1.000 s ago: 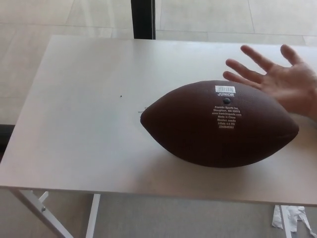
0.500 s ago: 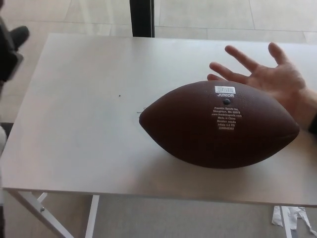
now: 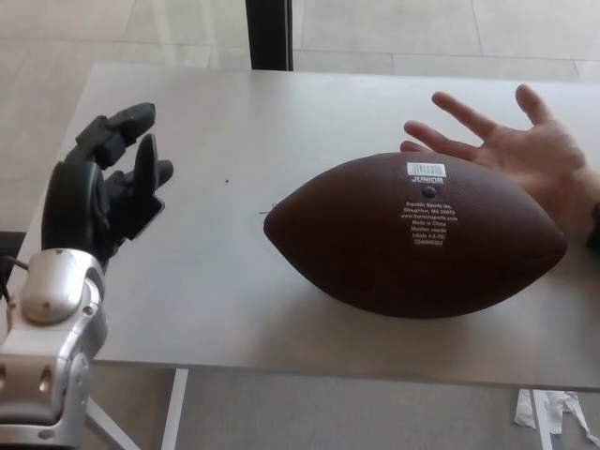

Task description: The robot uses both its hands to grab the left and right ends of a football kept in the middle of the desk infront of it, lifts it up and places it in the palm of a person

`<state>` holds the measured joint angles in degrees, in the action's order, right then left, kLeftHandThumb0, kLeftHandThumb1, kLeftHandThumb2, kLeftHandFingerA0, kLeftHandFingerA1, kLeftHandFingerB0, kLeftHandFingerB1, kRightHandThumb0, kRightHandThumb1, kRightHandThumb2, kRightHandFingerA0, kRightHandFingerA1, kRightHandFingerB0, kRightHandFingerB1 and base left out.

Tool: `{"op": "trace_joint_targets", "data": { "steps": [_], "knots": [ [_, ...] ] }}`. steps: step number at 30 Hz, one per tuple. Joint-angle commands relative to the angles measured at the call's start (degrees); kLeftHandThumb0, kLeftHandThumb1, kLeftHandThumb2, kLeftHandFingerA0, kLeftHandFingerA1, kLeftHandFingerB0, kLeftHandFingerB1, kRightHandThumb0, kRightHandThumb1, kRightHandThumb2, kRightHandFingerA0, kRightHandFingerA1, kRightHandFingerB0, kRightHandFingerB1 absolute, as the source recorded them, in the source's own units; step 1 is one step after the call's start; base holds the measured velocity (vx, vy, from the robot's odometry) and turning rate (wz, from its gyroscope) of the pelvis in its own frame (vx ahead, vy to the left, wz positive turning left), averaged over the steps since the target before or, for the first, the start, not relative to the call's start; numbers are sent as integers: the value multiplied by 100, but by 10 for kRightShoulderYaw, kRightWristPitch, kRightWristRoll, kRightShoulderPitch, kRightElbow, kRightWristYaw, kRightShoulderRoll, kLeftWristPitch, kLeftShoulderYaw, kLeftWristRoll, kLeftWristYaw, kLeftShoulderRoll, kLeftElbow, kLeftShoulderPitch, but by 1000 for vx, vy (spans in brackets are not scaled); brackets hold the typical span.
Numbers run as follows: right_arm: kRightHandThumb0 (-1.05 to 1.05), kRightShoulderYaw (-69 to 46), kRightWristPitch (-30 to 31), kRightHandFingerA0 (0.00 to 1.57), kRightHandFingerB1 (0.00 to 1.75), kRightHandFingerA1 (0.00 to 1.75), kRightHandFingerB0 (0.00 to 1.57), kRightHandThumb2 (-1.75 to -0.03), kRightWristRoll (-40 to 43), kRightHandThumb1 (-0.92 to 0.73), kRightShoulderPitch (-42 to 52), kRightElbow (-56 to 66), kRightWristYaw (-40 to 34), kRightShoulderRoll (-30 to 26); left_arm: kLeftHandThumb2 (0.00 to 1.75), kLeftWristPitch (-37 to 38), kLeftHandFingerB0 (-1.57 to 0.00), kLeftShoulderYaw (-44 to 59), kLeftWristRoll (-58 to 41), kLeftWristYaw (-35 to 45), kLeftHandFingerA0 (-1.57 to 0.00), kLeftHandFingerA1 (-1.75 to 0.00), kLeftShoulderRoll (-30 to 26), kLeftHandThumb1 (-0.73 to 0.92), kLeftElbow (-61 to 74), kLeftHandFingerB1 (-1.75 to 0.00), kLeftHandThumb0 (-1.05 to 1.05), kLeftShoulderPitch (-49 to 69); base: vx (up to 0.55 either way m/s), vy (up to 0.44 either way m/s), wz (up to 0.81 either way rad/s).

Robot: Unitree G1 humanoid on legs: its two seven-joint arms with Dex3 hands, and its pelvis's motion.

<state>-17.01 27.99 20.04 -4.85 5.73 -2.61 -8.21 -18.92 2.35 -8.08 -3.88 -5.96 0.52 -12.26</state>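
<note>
Looking down, we see our left hand (image 3: 108, 187) open, empty, near the desk's (image 3: 187, 272) left edge; a person's palm (image 3: 525, 159) waits behind the football (image 3: 375, 253).

- Soft, even daylight fills the head view, the pale desk (image 3: 281, 122) bright and close to washed out.
- A faint, diffuse shadow lies beneath the football (image 3: 415, 236), whose lower half goes dark.
- The ball's white print stays sharp.
- The left hand (image 3: 108, 183), near the lens, looks slightly soft, a mild sheen on its silver wrist (image 3: 52, 323).
</note>
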Motion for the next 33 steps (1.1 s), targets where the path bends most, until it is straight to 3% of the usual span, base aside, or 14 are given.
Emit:
{"op": "trace_joint_targets", "data": {
  "steps": [1, 2, 3, 7, 9, 11, 12, 15, 16, 18, 24, 30, 32, 33],
  "knots": [
    [-85, 2, 10, 66, 34, 49, 39, -71, -19, -92, 19, -1, -20, 10, 80, 3, -29, -2, 22, -1, -39, -55, 1, 91, -8, -44, -90, 16, 0, 0, 0],
    [-86, 2, 11, 70, 33, 50, 39, -70, -21, -92, 22, 0, -22, 12, 79, 3, -30, -2, 22, 0, -39, -55, 2, 91, -9, -44, -89, 17, 0, 0, 0],
    [-85, 4, 11, 66, 48, 62, 34, -113, -23, -76, 26, 2, -24, 15, 79, 4, -30, -3, 23, 0, -40, -56, 3, 91, -12, -44, -89, 19, 0, 0, 0],
    [-81, 13, 6, 66, 48, 61, 35, -112, -31, -75, 28, -6, -31, 30, 80, 9, -30, -5, 28, 3, -40, -56, 4, 91, -24, -44, -90, 18, 0, 0, 0],
    [-85, 21, 2, 77, 35, 49, 44, -72, -43, -92, 29, -13, -40, 39, 79, 14, -28, -7, 27, 4, -39, -58, 10, 92, -32, -44, -90, 17, 0, 0, 0],
    [-85, 23, -3, 67, 49, 61, 39, -114, -47, -77, 32, -14, -40, 41, 79, 20, -29, -11, 31, 3, -41, -59, 16, 91, -40, -44, -92, 15, 0, 0, 0],
    [-88, 24, -7, 73, 35, 50, 40, -78, -49, -91, 32, -17, -41, 44, 79, 15, -31, -13, 32, 1, -41, -55, 19, 92, -42, -41, -90, 14, 0, 0, 0],
    [-89, 27, -20, 73, 36, 49, 43, -77, -54, -92, 28, -23, -41, 49, 79, 4, -29, -14, 32, -4, -41, -58, 29, 92, -50, -43, -96, 8, 0, 0, 0],
    [-88, 28, -24, 71, 49, 62, 39, -116, -55, -79, 25, -25, -41, 50, 81, 2, -27, -16, 31, -3, -39, -58, 35, 92, -54, -43, -97, 8, 0, 0, 0],
    [-89, 34, -24, 63, 48, 61, 36, -118, -58, -80, 16, -20, -36, 47, 81, 2, -28, -12, 21, -2, -38, -58, 53, 92, -66, -42, -102, 6, 0, 0, 0],
    [-86, 36, -15, 60, 48, 60, 37, -119, -59, -78, -4, -20, -37, 47, 88, 7, -21, -14, 25, 5, -32, -56, 71, 91, -86, -39, -103, -3, 0, 0, 0],
    [-96, 30, -17, 70, 35, 50, 46, -79, -55, -92, -28, -26, -40, 55, 88, 19, -24, -17, 26, 5, -36, -58, 89, 91, -103, -42, -105, -4, 0, 0, 0],
    [-99, 26, -12, 68, 38, 50, 47, -79, -52, -92, -33, -27, -40, 58, 123, 34, -20, -25, 30, 3, -31, -61, 102, 82, -119, -48, -94, 7, 0, 0, 0],
    [-99, 25, -11, 71, 36, 51, 46, -80, -50, -92, -33, -27, -37, 59, 85, 35, -25, -24, 30, -1, -34, -57, 107, 92, -125, -41, -103, 9, 0, 0, 0]
  ]
}}
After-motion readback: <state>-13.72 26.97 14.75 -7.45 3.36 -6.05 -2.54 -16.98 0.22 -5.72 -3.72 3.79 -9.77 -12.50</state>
